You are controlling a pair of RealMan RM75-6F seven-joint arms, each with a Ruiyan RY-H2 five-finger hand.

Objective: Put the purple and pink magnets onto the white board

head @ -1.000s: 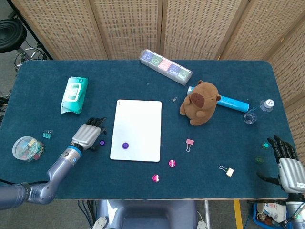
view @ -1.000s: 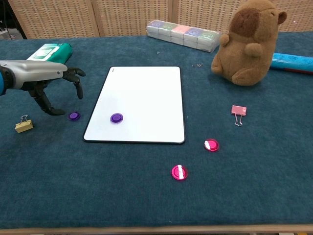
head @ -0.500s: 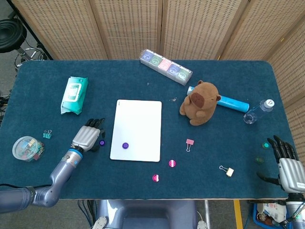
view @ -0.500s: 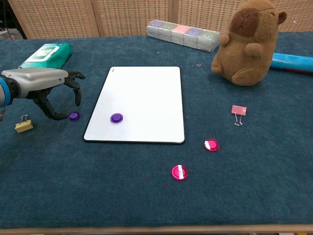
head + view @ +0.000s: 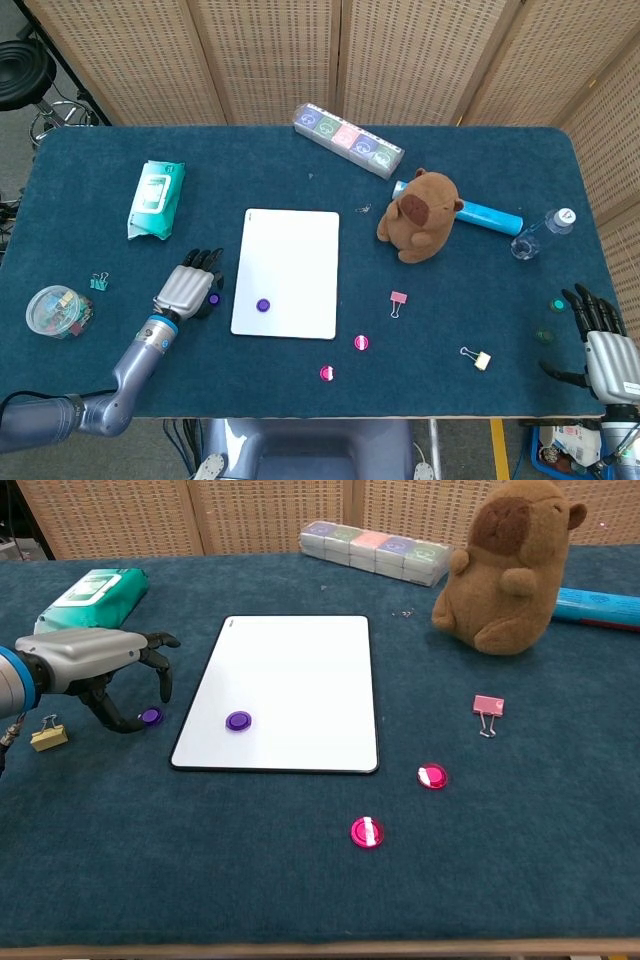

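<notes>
Blue table [image 5: 300, 150], left hand [image 5: 95, 660] spread beside purple magnet [image 5: 151, 717], right hand [image 5: 603, 340] open, head view only.

The left hand [image 5: 95, 660] has a smooth grey shell with a dull metallic sheen and matt black fingers [image 5: 163, 670]. Under it lies a matt blue cloth [image 5: 250, 870] with a fine felt-like nap. Just right of the hand, the board [image 5: 290, 680] is smooth and white. Farther right sit glossy plastic pink magnets [image 5: 367, 832] and a plush brown toy [image 5: 510, 565].
</notes>
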